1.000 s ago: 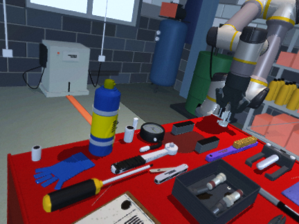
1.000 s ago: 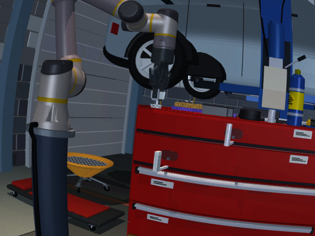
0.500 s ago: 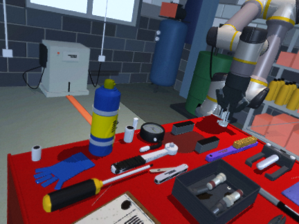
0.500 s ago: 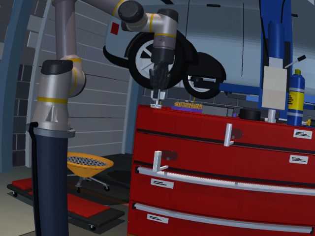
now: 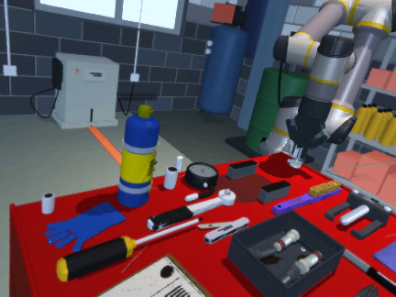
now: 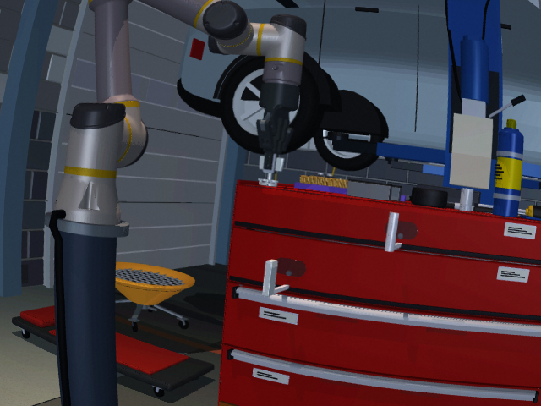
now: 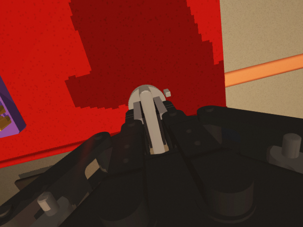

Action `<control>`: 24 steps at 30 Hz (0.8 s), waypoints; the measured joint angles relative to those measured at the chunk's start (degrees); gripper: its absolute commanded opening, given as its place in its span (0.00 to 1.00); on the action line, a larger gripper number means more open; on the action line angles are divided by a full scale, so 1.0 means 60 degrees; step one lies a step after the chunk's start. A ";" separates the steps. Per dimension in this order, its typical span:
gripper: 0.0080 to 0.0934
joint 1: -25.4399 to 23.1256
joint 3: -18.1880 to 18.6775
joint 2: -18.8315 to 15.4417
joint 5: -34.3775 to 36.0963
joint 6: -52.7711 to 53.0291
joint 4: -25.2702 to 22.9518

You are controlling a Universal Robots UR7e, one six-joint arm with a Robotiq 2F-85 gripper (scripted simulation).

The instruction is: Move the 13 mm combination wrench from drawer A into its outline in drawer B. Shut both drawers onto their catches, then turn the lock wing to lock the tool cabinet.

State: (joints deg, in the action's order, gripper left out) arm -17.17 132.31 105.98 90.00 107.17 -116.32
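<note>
The 13 mm combination wrench is out of sight, since both drawers (image 6: 384,262) of the red cabinet are pushed in with their catches (image 6: 392,231) (image 6: 272,277) standing in front. At the cabinet top's far corner the pale lock wing (image 7: 149,114) stands on its round base (image 7: 144,94), and my gripper (image 7: 149,107) (image 5: 295,156) (image 6: 270,172) is closed around the wing from above. A small grey stop block (image 7: 167,92) sits just beside the base.
The cabinet top's edge (image 7: 222,73) runs close beside the lock, with floor beyond. A purple wire brush (image 5: 307,197) lies nearby, then two dark blocks (image 5: 274,191), a ratchet (image 5: 192,209), a gauge (image 5: 201,174), a spray can (image 5: 137,156) and a parts tray (image 5: 284,250).
</note>
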 measured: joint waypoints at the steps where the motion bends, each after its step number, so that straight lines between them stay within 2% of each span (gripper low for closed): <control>1: 0.00 0.0000 0.0000 0.0000 0.0000 0.0000 0.0000; 24: 0.00 0.0000 0.0001 0.0001 0.0000 -0.0119 -0.0002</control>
State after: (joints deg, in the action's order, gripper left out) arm -17.17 132.31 105.99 90.00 106.45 -116.33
